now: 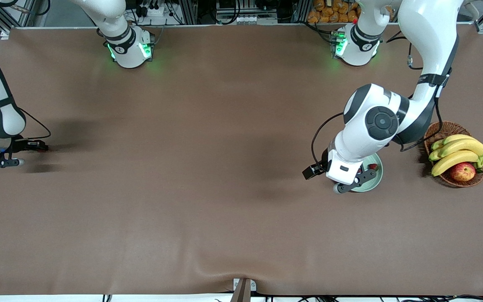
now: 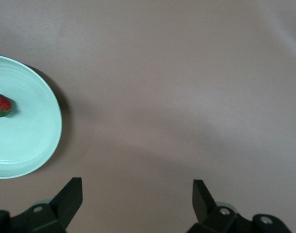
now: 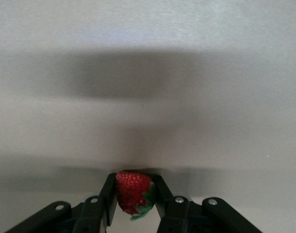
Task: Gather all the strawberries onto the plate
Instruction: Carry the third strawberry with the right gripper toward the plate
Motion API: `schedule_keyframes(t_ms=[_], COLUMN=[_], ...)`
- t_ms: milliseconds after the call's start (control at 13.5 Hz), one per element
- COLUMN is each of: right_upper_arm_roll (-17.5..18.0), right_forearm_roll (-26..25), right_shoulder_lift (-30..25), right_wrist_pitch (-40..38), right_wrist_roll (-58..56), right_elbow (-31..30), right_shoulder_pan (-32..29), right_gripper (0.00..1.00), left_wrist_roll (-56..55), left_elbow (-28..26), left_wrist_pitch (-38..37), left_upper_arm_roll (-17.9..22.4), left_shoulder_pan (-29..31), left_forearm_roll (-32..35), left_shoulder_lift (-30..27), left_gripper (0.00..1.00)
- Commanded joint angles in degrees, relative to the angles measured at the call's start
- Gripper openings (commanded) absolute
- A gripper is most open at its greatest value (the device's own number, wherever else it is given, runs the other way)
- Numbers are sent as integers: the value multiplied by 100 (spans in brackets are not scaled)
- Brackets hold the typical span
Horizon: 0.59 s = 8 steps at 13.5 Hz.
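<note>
The pale mint-green plate lies near the left arm's end of the table, beside the basket. One strawberry lies on it; it also shows in the left wrist view on the plate. My left gripper hangs open and empty by the plate's edge, and its view shows bare table between the fingers. My right gripper is low over the table at the right arm's end, shut on a second strawberry. A third strawberry is not in view.
A brown wicker basket with bananas and a red-yellow apple stands beside the plate, toward the left arm's end. The brown cloth is rumpled at the table's front edge.
</note>
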Motion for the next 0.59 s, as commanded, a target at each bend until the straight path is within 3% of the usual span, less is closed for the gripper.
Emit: schedule_keyframes(t_ms=[0,296,370,518], right_upper_arm_roll=[540,1840,2043,2116], right_forearm_roll=[-111,-120,-120,-50], right_shoulder_lift=[-388,-425,-407,-258], right_wrist_pitch=[-87,-78,-69,-34], right_wrist_roll=[-159,-273,-273,-178], right_elbow=[-23,276,294,504], right_shoulder_pan=[-9,140,341,1112], right_gripper=[0,0,0,0], left_wrist_roll=[-331,-544,-649,-929], left_elbow=[494,609,609,618], left_wrist_pitch=[-144,-144,-144,-144], left_upper_arm_roll=[14,23,23,23], left_shoulder_pan=[-230,-344,-388,-433], left_forearm_roll=[-217,-209,-200,-209], left_shoulder_lift=[234,332,332,332], left_gripper=[100,100,100,100])
